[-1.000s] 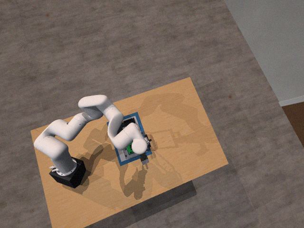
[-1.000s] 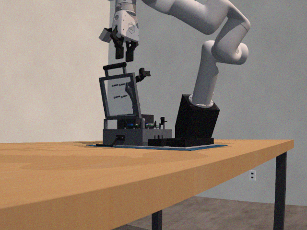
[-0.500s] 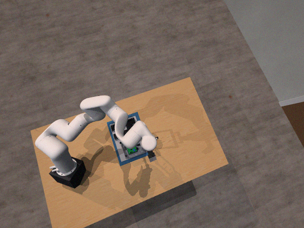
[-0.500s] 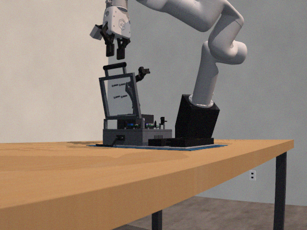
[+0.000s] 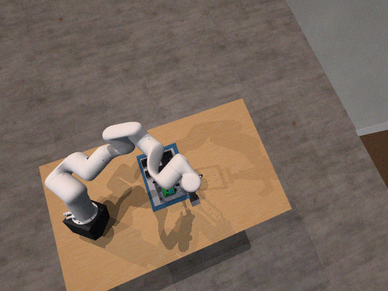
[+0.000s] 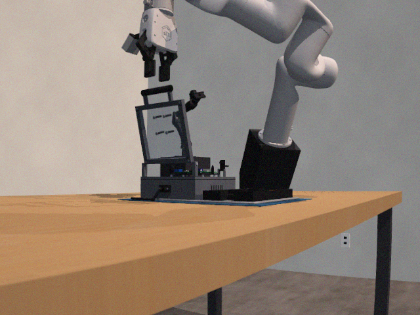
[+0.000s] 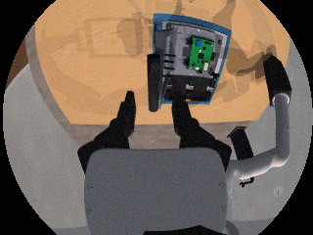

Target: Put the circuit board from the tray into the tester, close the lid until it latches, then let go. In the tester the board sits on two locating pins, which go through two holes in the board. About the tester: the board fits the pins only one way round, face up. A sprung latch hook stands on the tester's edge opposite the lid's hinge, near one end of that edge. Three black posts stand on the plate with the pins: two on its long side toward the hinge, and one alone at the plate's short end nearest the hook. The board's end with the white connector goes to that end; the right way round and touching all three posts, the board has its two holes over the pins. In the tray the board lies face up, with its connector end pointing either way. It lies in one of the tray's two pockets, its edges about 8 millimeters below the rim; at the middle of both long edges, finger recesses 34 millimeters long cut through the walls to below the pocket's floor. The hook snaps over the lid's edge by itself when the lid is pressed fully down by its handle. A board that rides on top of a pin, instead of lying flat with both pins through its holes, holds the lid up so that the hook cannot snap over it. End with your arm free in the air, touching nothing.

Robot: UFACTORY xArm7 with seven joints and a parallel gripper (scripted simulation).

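Note:
The green circuit board (image 5: 168, 191) lies in the tester (image 6: 187, 187), also seen in the wrist view (image 7: 201, 53); I cannot tell whether the pins pass through its holes. The tester's lid (image 6: 163, 132) stands open, nearly upright, with its black handle (image 6: 157, 90) at the top. My gripper (image 6: 155, 76) hangs just above the handle with its fingers partly apart and nothing between them. In the wrist view the handle (image 7: 155, 81) lies below and between the fingertips. The latch hook (image 6: 222, 165) stands on the tester's edge opposite the hinge.
The black tray (image 6: 247, 194) lies next to the tester on a blue mat (image 5: 162, 203), toward the arm's black base (image 6: 269, 163). A black clamp-like piece (image 6: 195, 98) sticks out beside the lid's top.

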